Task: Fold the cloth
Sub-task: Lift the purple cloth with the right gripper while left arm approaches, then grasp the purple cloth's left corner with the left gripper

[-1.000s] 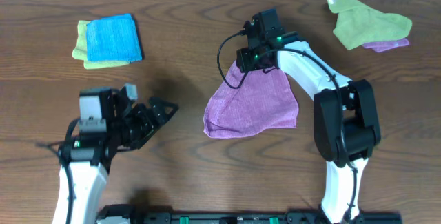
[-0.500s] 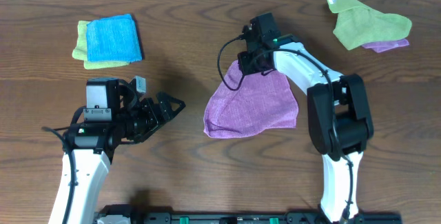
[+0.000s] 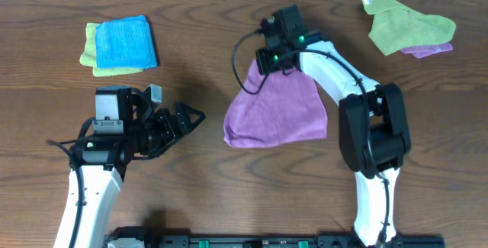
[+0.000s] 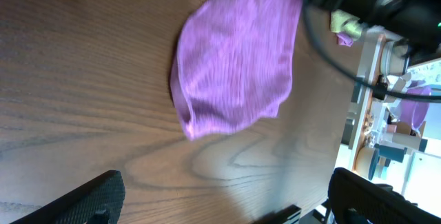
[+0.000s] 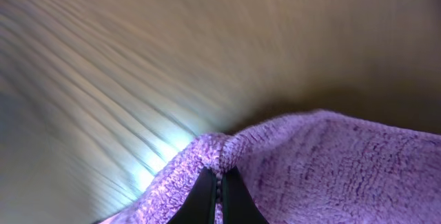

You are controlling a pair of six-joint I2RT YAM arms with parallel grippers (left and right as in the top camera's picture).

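Upper centre of frame: right gripper [image 3: 263, 63] pinched tight on top corner of purple cloth [image 3: 278, 111]; cloth trails down-frame beneath it; left gripper [image 3: 189, 117] spread, empty, lower left.

The overhead camera looks straight down and takes in the whole table [image 3: 229, 191]. The left wrist camera looks low across the wood, from some way off, at the cloth [image 4: 234, 58], while the right wrist camera sits right up against that same cloth's bunched edge.
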